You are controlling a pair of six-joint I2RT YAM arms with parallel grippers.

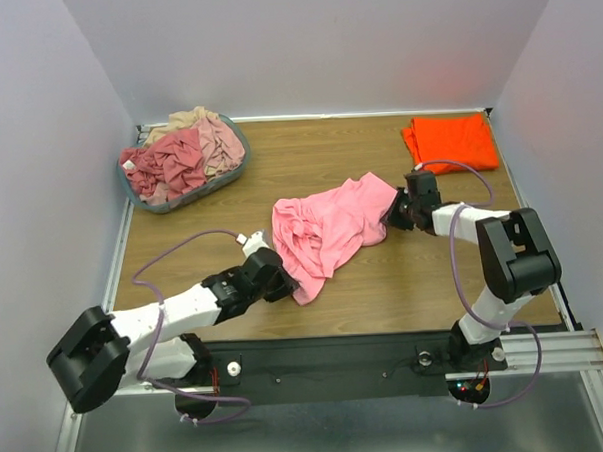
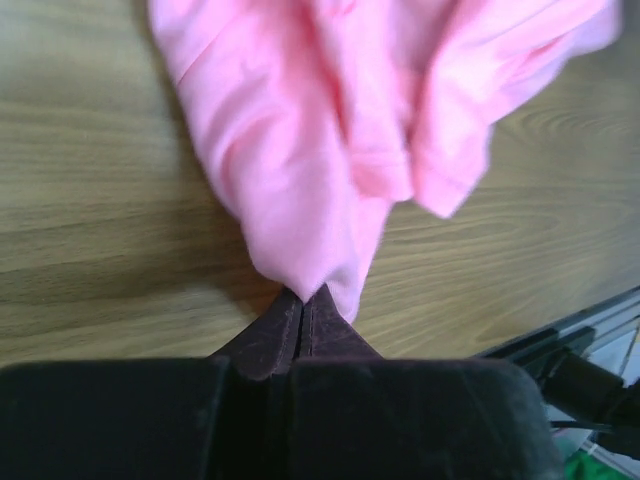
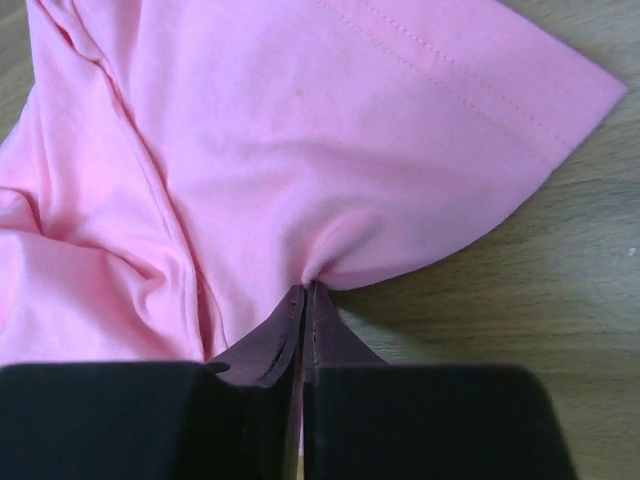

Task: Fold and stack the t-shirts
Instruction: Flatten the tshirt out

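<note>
**Progress.** One item is complete: the bright orange cotton t-shirt [image 1: 450,141] lies folded flat at the far right corner of the wooden table [image 1: 415,296]. Nothing is stacked on it yet.

The light pink cotton t-shirt [image 1: 332,230] is in work. It lies crumpled and bunched at the centre of the table, not spread, with no fold made.

Outstanding are the dusty rose shirts [image 1: 169,164] and a beige shirt [image 1: 192,119], heaped unfolded in the grey-blue oval basket [image 1: 185,199] at the far left. I judge the task under halfway.

**Left side.** My left claw [image 2: 303,305] is closed on a narrow tip of the pink shirt at its near, lower end. The jaws meet with cloth pinched between them, low over the wood. The left arm lies stretched low and forward across the table toward the centre.

**Right side.** My right claw [image 3: 305,298] is closed on a small pucker of pink fabric just below a stitched hem. I cannot tell whether that hem is a sleeve or the bottom edge. The right arm is bent back at the elbow, and its wrist reaches leftward to the shirt's far right edge.

**Finding.** The two grip points sit at opposite ends of the garment, with slack cloth between them. In my judgement the next need is to lift and draw the ends apart, spreading the shirt flat before any fold.
</note>
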